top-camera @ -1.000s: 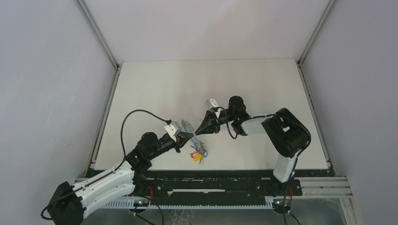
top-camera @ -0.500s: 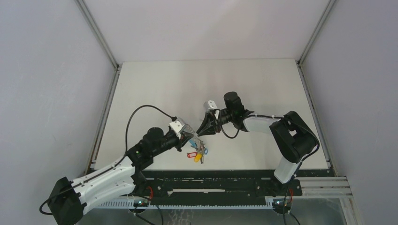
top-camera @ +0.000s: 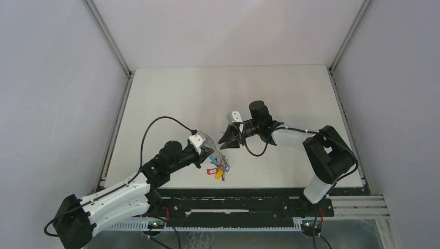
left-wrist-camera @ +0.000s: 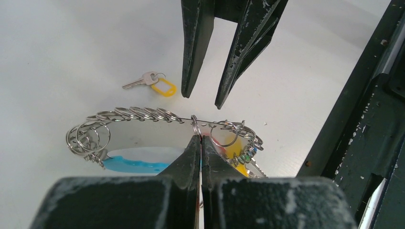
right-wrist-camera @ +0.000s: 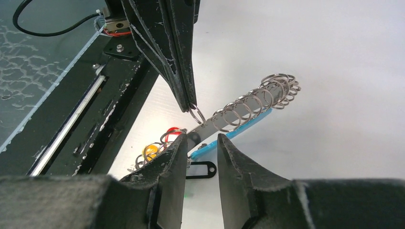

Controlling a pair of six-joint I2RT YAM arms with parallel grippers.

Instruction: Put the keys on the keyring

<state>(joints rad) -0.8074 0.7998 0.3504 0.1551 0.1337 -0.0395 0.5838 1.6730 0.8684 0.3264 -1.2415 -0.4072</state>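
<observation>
The keyring (left-wrist-camera: 143, 114) is a metal strip strung with several split rings, with a bright blue band (left-wrist-camera: 129, 164) under it. My left gripper (left-wrist-camera: 200, 138) is shut on one small ring of it and holds it above the table (top-camera: 210, 150). Coloured tags (top-camera: 220, 171) dangle below. My right gripper (right-wrist-camera: 202, 137) is open and empty, its tips just short of the keyring (right-wrist-camera: 248, 107), facing the left gripper (right-wrist-camera: 188, 109). The yellow-headed key (left-wrist-camera: 154, 84) lies on the table beyond the keyring, below the right gripper (left-wrist-camera: 202, 100). I cannot make out the green-headed key.
A black empty tag (right-wrist-camera: 200, 169) hangs below the keyring, beside red and yellow tags (right-wrist-camera: 157, 143). The black rail of the table's near edge (left-wrist-camera: 363, 119) runs close by on the right of the left wrist view. Grey walls enclose the white table (top-camera: 233, 88).
The two grippers met at the keyring a second ago. My right gripper has drawn back a little from it. My left gripper has stayed in place, still holding the keyring.
</observation>
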